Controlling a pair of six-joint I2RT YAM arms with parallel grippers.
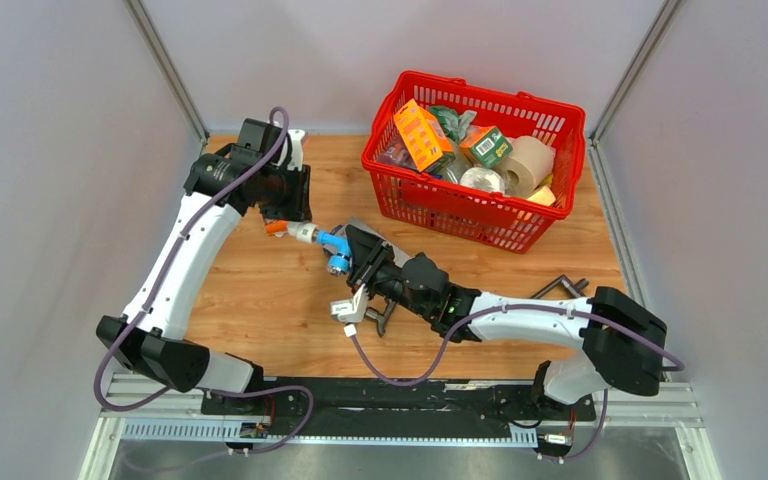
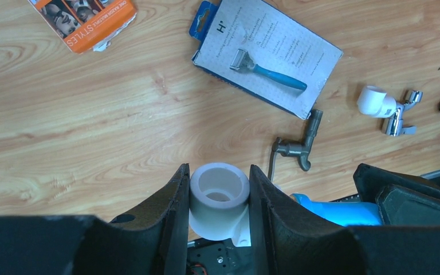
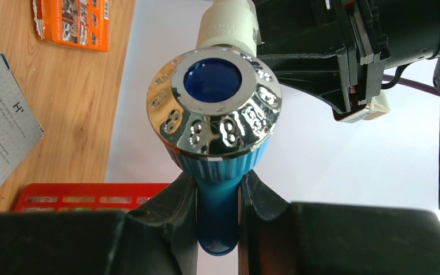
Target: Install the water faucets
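The light-blue water faucet (image 1: 335,245) hangs above the table's middle, held between both arms. My right gripper (image 1: 352,256) is shut on its blue handle (image 3: 217,212), and the chrome-capped head (image 3: 213,109) faces the right wrist camera. My left gripper (image 1: 293,222) is shut on the white fitting (image 2: 219,197) at the faucet's other end, with the fitting's open socket turned up toward the left wrist camera. The white fitting (image 3: 229,26) shows behind the faucet head in the right wrist view. A part of the blue body (image 2: 335,212) shows to the right of the left fingers.
A red basket (image 1: 475,215) full of goods stands at the back right. On the wood lie a dark grey tap (image 2: 298,143), a chrome tap with a white elbow (image 2: 387,106), a razor pack (image 2: 266,54) and an orange box (image 2: 86,20). A grey metal piece (image 1: 560,288) lies right of centre.
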